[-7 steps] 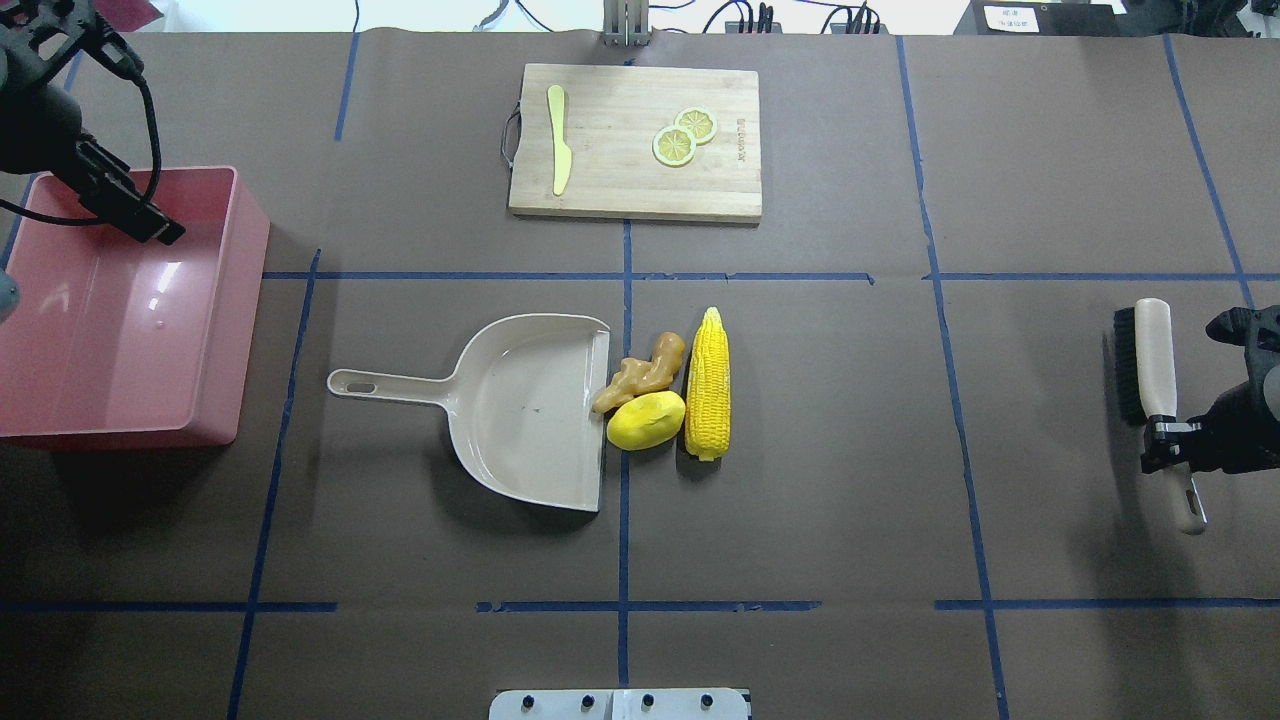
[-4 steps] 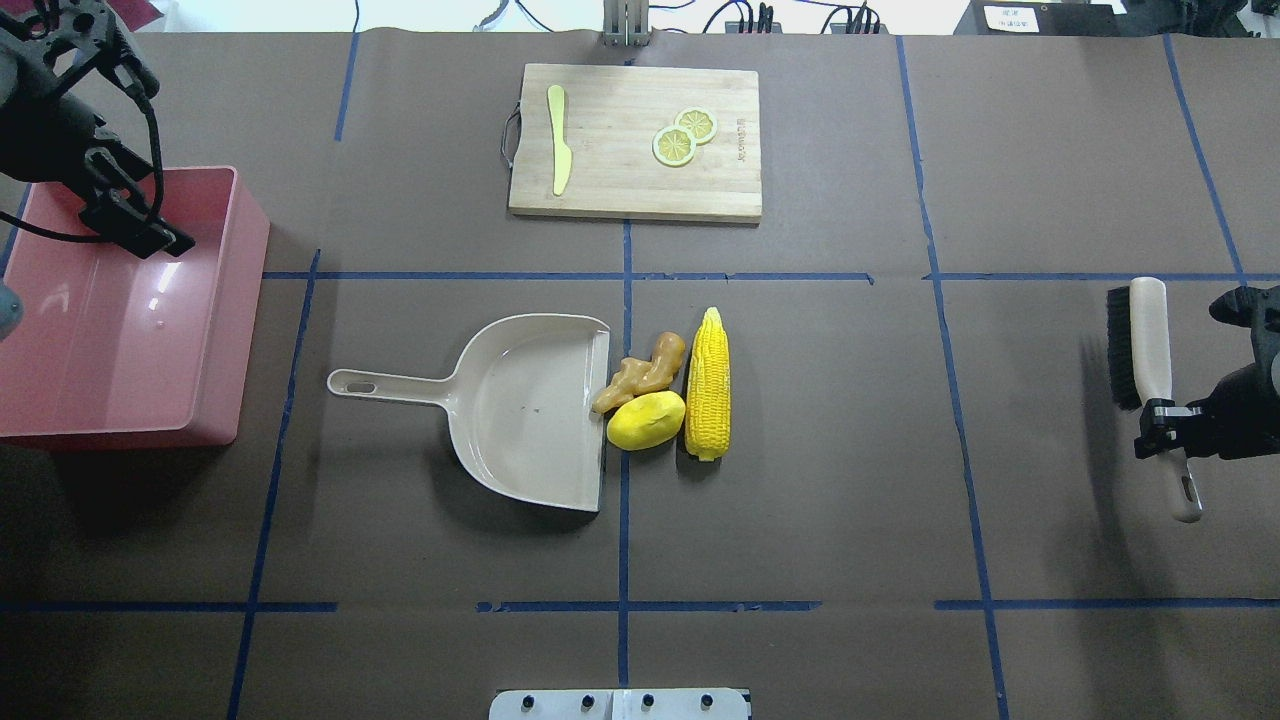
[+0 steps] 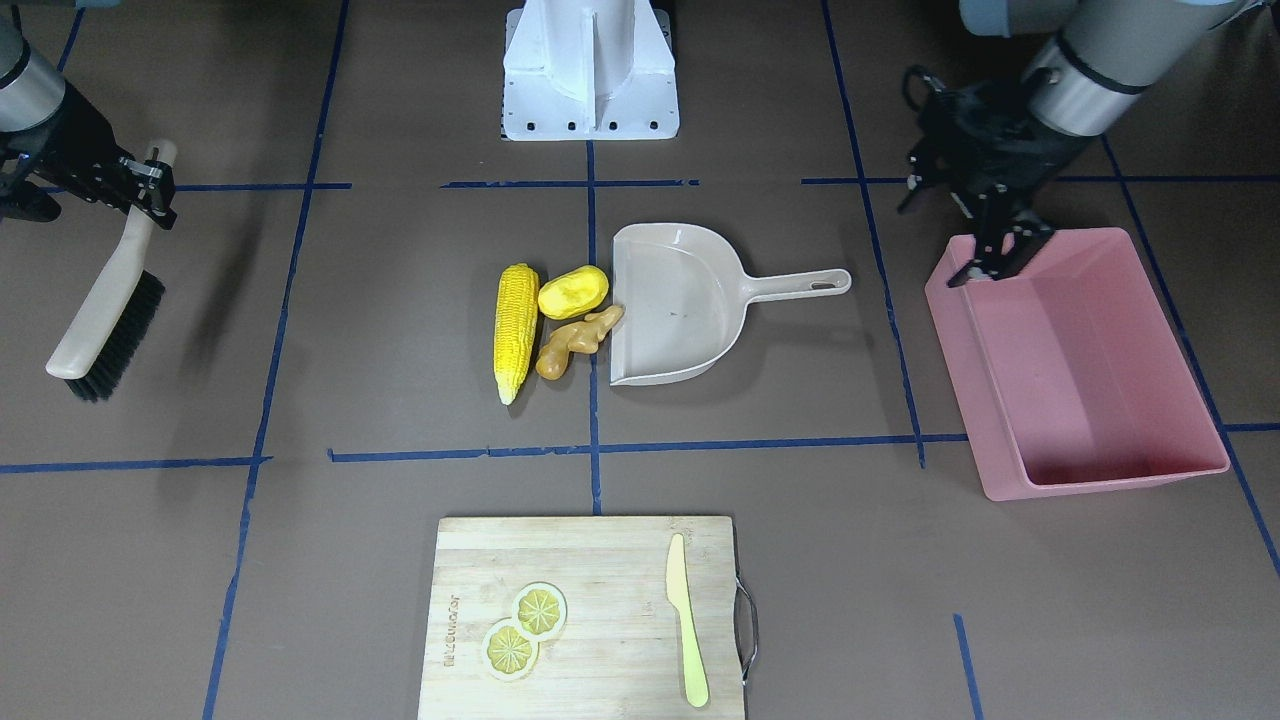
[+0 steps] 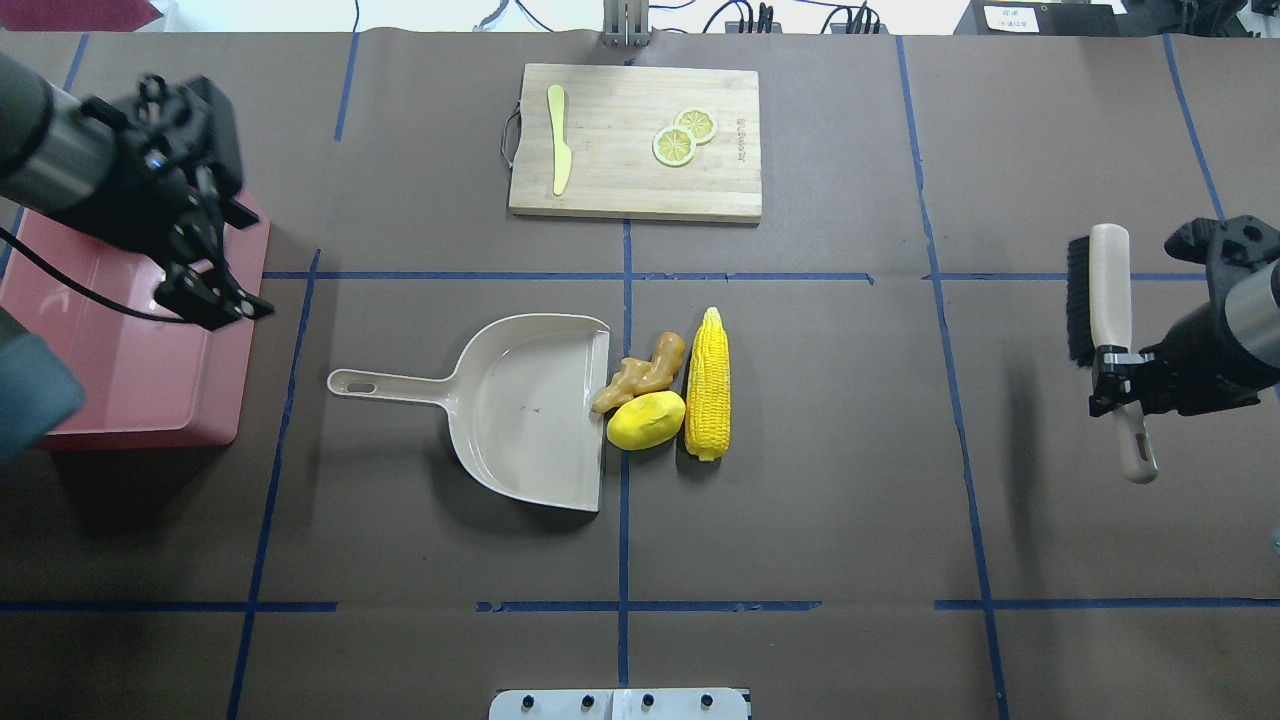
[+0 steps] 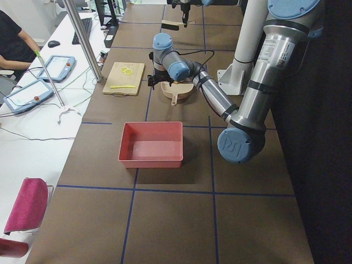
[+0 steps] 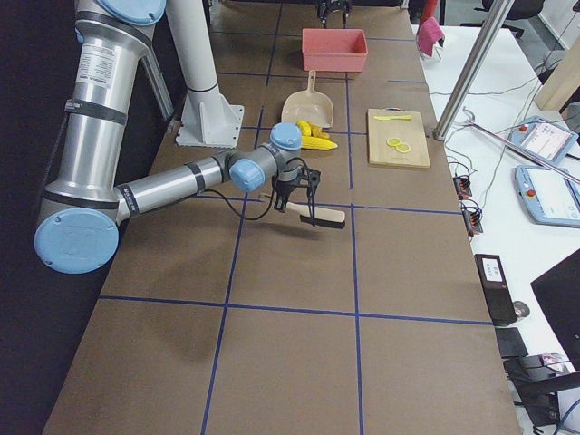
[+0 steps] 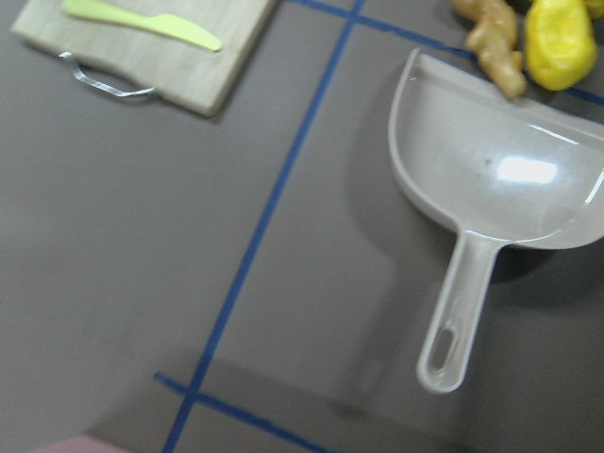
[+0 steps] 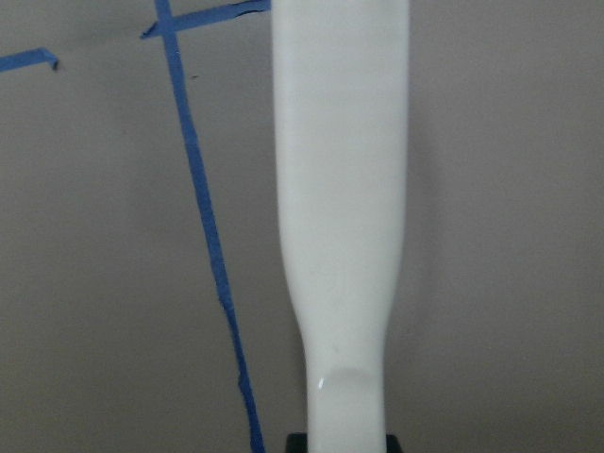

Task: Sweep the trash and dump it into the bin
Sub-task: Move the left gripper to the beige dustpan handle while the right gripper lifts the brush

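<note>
Clamped brush (image 4: pixel 1108 290) in right gripper (image 4: pixel 1122 378), well right of corn (image 4: pixel 708 385), potato (image 4: pixel 646 420) and ginger (image 4: pixel 640 372) lying beside dustpan (image 4: pixel 520 410) mouth. Hung left gripper (image 4: pixel 213 298), jaws apart and empty, over bin's (image 4: pixel 120 370) rim.

In the overhead view the left arm is covering part of the bin (image 4: pixel 140 400), and the frame edge is cropping its left side. The left gripper (image 4: pixel 213 300) is holding its jaws wide open. The right wrist camera is showing me only the brush (image 8: pixel 342 189) handle; the left wrist camera is clipping the ginger root (image 7: pixel 491 38) and the yellow lump (image 7: pixel 561 42).
</note>
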Controlling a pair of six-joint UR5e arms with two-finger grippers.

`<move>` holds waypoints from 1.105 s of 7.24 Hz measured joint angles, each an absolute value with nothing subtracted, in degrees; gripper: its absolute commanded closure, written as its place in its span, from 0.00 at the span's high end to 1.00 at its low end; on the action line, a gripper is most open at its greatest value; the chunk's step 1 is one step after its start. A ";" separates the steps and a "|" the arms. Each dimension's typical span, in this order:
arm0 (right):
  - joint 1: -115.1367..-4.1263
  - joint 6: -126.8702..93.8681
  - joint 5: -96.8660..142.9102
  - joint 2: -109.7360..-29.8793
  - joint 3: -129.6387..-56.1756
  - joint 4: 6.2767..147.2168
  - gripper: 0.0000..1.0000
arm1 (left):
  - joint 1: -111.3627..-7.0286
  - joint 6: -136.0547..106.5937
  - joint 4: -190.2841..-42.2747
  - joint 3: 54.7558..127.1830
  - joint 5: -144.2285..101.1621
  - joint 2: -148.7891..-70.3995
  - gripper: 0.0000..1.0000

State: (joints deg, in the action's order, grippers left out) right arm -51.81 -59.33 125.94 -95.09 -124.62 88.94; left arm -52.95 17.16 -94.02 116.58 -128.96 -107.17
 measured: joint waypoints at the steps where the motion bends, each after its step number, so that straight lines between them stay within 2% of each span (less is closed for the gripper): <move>1: -51.75 -59.33 125.95 -93.48 -125.81 91.69 0.00 | -50.04 18.82 -94.20 116.35 -128.27 -107.70 1.00; 5: -51.30 -59.46 126.00 -92.62 -128.57 94.91 0.00 | -45.11 24.54 -89.42 111.18 -122.42 -112.32 1.00; 8: -51.25 -59.56 125.96 -92.42 -128.86 95.23 0.00 | -41.07 24.82 -84.10 109.96 -117.29 -114.57 1.00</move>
